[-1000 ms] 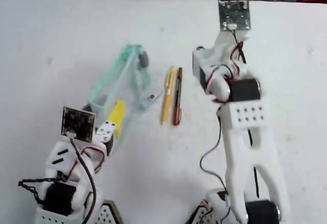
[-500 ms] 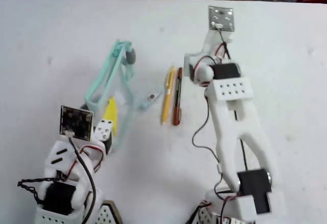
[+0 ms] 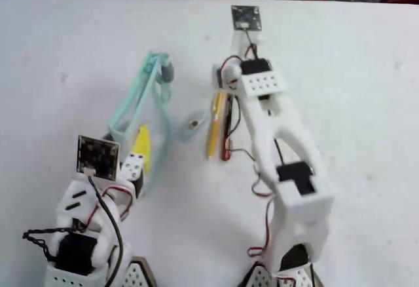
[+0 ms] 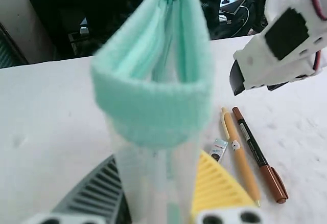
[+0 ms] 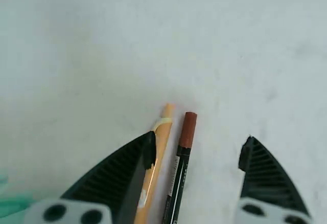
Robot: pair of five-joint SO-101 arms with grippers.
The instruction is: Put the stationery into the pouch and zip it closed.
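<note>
The mint-green pouch with clear sides stands on edge at the left of the table, its zipper mouth parted. My left gripper is shut on its near end, and the grey and yellow fingers press the clear wall. To its right, a yellow pen and a brown pen lie side by side. A small pale eraser-like piece rests between pouch and pens. My right gripper hangs open over the pens' far ends, holding nothing, and it also shows above the pens.
The white tabletop spreads wide to the right and behind the pens. The right arm's white links lie over the table just right of the pens. Dark room clutter sits beyond the far table edge.
The right arm has swung left and now has its gripper over the pens' far ends. The pouch drew narrower and more upright a second ago, then stayed put. The left arm has kept still.
</note>
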